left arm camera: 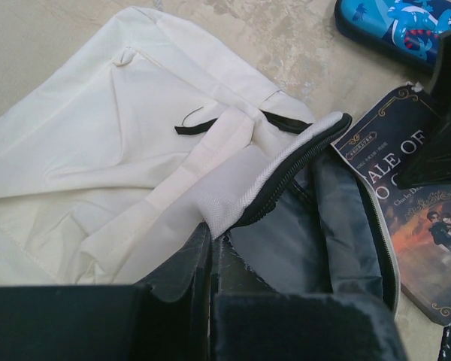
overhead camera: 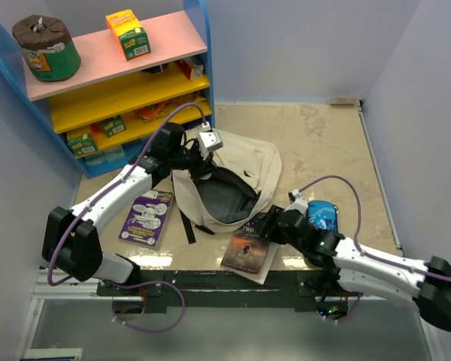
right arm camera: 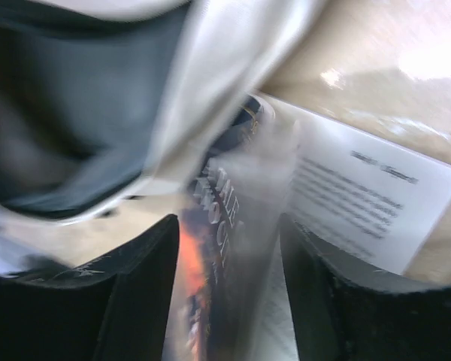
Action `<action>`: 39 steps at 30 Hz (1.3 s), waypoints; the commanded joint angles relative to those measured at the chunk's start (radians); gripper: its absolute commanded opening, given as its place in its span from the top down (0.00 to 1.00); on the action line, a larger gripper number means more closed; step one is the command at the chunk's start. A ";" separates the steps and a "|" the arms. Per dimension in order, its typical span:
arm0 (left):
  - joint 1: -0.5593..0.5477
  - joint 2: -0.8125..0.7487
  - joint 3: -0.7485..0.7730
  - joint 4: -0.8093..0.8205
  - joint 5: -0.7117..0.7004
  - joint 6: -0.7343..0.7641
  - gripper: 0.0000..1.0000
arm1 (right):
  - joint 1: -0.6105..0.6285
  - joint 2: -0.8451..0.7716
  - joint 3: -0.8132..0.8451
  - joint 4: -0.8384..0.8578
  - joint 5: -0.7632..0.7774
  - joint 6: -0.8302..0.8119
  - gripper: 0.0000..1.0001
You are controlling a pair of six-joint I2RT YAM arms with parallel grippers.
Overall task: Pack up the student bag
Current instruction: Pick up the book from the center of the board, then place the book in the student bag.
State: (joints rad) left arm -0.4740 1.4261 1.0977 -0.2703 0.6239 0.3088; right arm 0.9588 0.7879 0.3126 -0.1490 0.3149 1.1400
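Note:
The beige student bag [overhead camera: 244, 162] lies mid-table with its mouth open and its dark lining [overhead camera: 225, 201] showing. My left gripper [overhead camera: 203, 159] is shut on the bag's zipper rim [left arm camera: 270, 177] at the far side of the mouth and holds it up. A dark book [overhead camera: 248, 244] lies just in front of the mouth. My right gripper [overhead camera: 274, 223] is at its far corner. In the right wrist view the jaws stand part open on either side of the blurred raised cover [right arm camera: 229, 226], with a white page [right arm camera: 361, 195] beside it.
A blue pencil case [overhead camera: 323, 214] lies right of the right gripper. A purple booklet [overhead camera: 146, 216] lies left of the bag. A coloured shelf unit [overhead camera: 128, 83] with boxes and a tin stands at the back left. Walls close off the back and right.

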 commanded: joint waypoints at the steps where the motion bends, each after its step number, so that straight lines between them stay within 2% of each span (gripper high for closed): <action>1: -0.014 -0.029 0.045 0.040 0.057 0.006 1.00 | 0.001 0.222 0.083 -0.045 -0.014 0.010 0.46; 3: -0.014 -0.032 0.044 0.039 0.057 0.006 1.00 | 0.001 0.321 0.123 -0.086 -0.016 0.000 0.51; 5: -0.014 -0.033 0.039 0.037 0.056 0.009 1.00 | 0.003 0.336 0.149 -0.103 -0.022 -0.013 0.68; 7: -0.012 -0.036 0.034 0.037 0.054 0.010 1.00 | 0.003 0.288 0.151 -0.101 -0.019 -0.013 0.79; 8: -0.014 -0.038 0.033 0.037 0.053 0.010 1.00 | 0.003 0.259 0.154 -0.107 -0.008 -0.013 0.91; 10: -0.014 -0.039 0.033 0.036 0.050 0.015 1.00 | 0.003 0.176 0.181 -0.153 0.007 -0.013 0.99; 14: -0.014 -0.036 0.044 0.034 0.046 0.015 1.00 | 0.003 0.080 0.270 -0.247 0.018 -0.055 1.00; 19: -0.014 -0.023 0.071 0.054 0.023 -0.002 1.00 | 0.001 0.007 0.408 -0.334 -0.088 -0.121 1.00; 25: -0.014 -0.001 0.068 0.059 0.017 0.006 1.00 | 0.003 -0.084 0.522 -0.256 -0.264 -0.143 1.00; 31: -0.017 -0.015 0.064 0.060 0.069 -0.005 1.00 | 0.003 0.037 0.654 -0.200 -0.254 -0.232 1.00; 35: -0.017 -0.042 0.073 0.045 0.146 -0.022 1.00 | 0.001 0.131 0.643 -0.091 -0.202 -0.273 1.00; 39: -0.017 -0.070 0.067 0.026 0.218 -0.046 1.00 | 0.001 0.230 0.603 0.058 -0.067 -0.345 1.00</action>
State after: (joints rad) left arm -0.4801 1.4246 1.1202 -0.2741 0.6895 0.2977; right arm 0.9615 0.9642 0.9138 -0.3679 0.1116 0.8761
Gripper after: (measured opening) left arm 0.027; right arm 0.078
